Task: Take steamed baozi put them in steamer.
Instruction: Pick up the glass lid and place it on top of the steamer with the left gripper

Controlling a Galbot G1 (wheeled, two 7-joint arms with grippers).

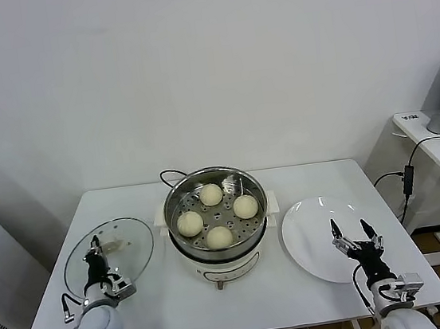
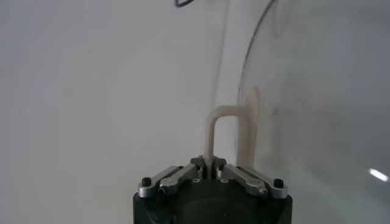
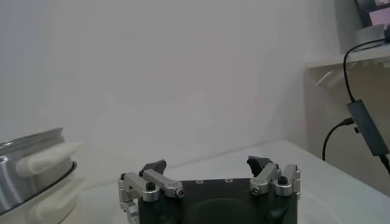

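Head view: all four steamed baozi sit in the steamer, spread on the perforated floor so none stack.
Steamer: mid table, cord trailing behind.
Plate: bare, beside the steamer on the right; loading looks done.
Right pincer: released, fingers spread, hovering over the plate's near edge.
Left pincer: clenched on the handle of the glass lid, which lies flat left of the steamer; probably to cover the pot next.

Shiny steel steamer, smooth baozi
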